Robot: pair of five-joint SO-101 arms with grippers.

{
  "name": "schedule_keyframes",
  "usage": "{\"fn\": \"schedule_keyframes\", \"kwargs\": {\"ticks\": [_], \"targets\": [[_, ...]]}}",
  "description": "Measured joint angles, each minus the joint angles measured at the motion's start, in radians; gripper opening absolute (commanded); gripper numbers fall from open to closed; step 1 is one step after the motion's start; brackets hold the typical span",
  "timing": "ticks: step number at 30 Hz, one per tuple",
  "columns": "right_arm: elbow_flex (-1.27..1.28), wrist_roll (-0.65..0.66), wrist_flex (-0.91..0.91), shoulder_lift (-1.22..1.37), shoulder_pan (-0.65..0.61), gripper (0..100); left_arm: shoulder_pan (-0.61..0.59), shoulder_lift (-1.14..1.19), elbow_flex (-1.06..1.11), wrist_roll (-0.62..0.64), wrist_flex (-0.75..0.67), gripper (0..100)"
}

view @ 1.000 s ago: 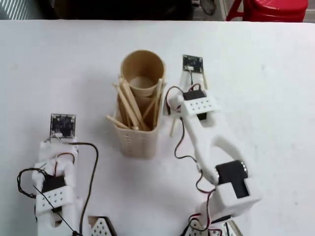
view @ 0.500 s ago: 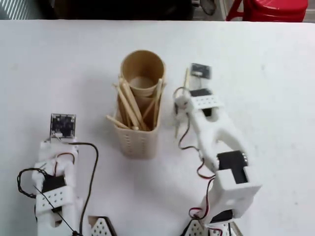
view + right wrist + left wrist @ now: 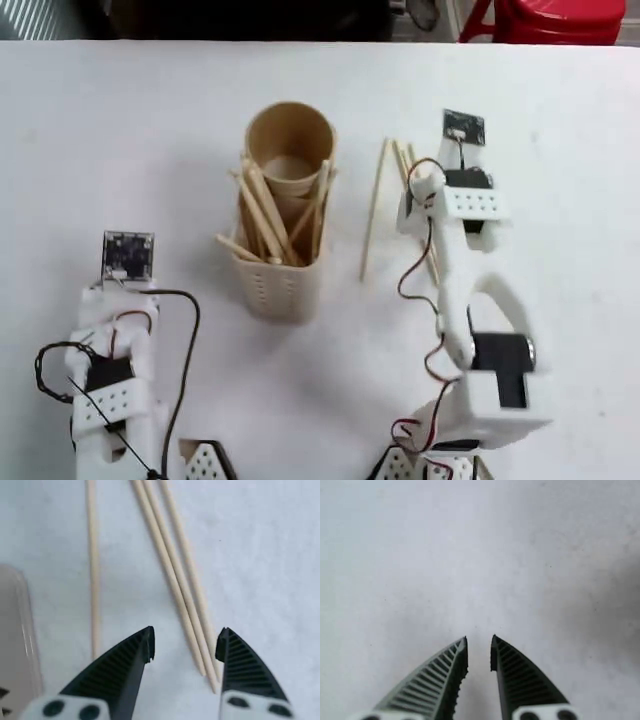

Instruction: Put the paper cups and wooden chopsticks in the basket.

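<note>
**A Robotics Bench in a Lab or Workshop**

The place looked like a small robotics lab or workshop. A plain white table (image 3: 560,150) carried white printed arms (image 3: 110,400) with a bare circuit board (image 3: 128,253) and loose wires (image 3: 196,325). Red plastic seating (image 3: 560,20) stood at the high view's upper right.

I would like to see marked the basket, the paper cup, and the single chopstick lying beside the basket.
basket (image 3: 277,290), high view, on its front wall.
paper cup (image 3: 290,138), high view, on its inner wall.
single chopstick (image 3: 373,209), high view, on the middle of its shaft.
</note>
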Motion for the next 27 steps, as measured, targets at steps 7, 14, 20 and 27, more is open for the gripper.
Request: {"fn": "schedule_keyframes", "kwargs": {"ticks": [7,14,20,27], "targets": [[0.000,0.416,-0.005,-0.123,0.071,20.8,0.000,0.000,0.000,0.000,0.000,10],[0.000,0.577,-0.041,0.034,0.075,20.7,0.000,0.000,0.000,0.000,0.000,10],[0.000,0.588,-0.121,0.149,0.075,20.6,0.000,0.000,0.000,0.000,0.000,10],[-0.002,0.592,-0.172,0.219,0.086,20.6,0.000,0.000,0.000,0.000,0.000,10]]}}
